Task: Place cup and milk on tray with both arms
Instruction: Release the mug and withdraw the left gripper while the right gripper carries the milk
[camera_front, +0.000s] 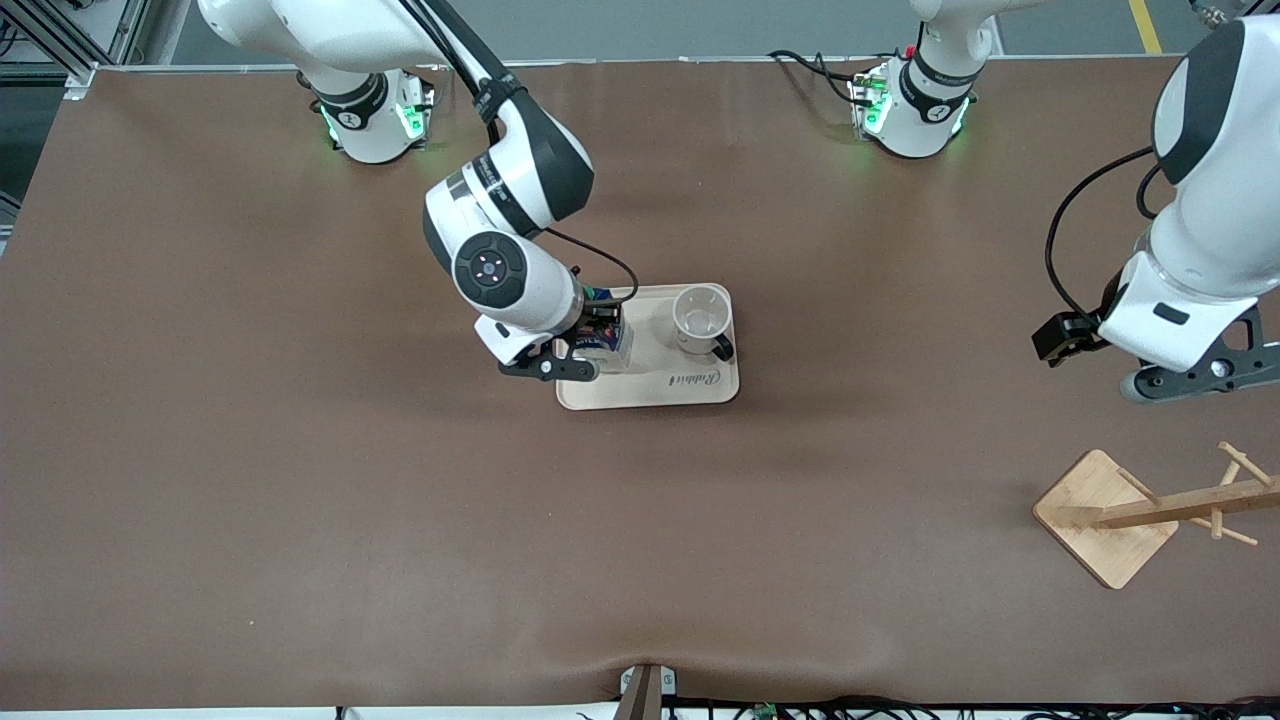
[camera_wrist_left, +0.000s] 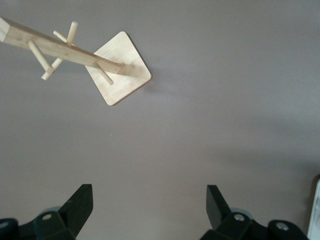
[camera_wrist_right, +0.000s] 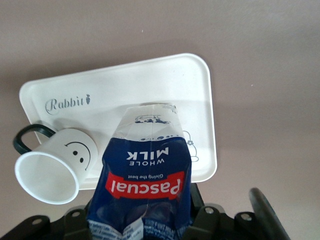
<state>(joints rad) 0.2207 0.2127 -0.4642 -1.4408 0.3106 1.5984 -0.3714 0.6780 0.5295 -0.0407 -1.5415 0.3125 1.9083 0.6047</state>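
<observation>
Brown table (camera_front: 300, 450): right gripper (camera_front: 590, 350) clamps milk (camera_front: 605, 340).

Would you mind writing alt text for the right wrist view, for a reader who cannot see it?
The right gripper is shut on a dark blue milk carton whose pale lower end is over a cream tray marked "Rabbit". A white cup with a smiley face and black handle stands on the tray beside the carton, on a brown table.
</observation>
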